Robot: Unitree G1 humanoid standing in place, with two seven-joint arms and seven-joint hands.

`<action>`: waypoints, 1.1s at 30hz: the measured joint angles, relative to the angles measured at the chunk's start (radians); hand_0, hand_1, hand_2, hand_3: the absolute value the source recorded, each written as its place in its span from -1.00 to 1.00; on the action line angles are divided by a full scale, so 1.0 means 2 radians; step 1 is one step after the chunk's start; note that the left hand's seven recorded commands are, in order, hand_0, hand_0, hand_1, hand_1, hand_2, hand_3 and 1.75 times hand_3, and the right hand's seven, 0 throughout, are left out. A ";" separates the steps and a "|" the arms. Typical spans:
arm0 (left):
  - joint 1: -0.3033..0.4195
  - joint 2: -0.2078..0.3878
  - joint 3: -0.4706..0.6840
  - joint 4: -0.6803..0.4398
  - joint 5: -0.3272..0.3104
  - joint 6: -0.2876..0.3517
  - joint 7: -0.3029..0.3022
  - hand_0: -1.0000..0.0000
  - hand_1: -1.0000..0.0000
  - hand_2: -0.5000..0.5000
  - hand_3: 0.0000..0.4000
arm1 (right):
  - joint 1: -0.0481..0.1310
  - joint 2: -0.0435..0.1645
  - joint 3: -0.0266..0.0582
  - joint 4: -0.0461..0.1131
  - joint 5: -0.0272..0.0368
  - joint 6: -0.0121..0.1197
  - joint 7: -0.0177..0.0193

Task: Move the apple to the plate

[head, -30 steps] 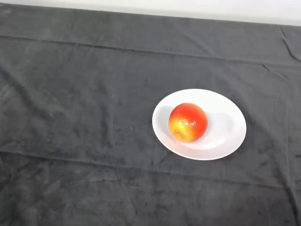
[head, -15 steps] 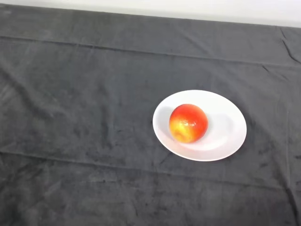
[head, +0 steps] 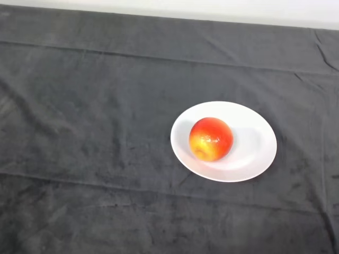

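A red and yellow apple [head: 211,139] sits on a white oval plate [head: 254,153], on the plate's left half. The plate lies on the dark cloth, right of the middle of the view. No part of the robot shows.
The dark cloth [head: 85,132] covers the table, with creases running across it. A pale strip of wall or floor [head: 212,8] shows beyond the table's far edge.
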 measured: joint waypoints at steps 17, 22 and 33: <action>-0.005 -0.001 0.016 0.000 0.001 0.000 -0.018 1.00 1.00 0.00 -1.00 | 0.000 0.000 0.0000 0.000 0.0000 0.000 0.0000; -0.015 -0.001 0.019 0.000 0.001 0.000 -0.020 1.00 1.00 0.00 -1.00 | 0.000 0.000 0.0000 0.000 0.0000 0.000 0.0000; -0.015 -0.001 0.020 0.000 0.011 0.000 -0.029 1.00 1.00 0.00 -1.00 | 0.000 0.000 0.0000 0.000 0.0000 0.000 0.0000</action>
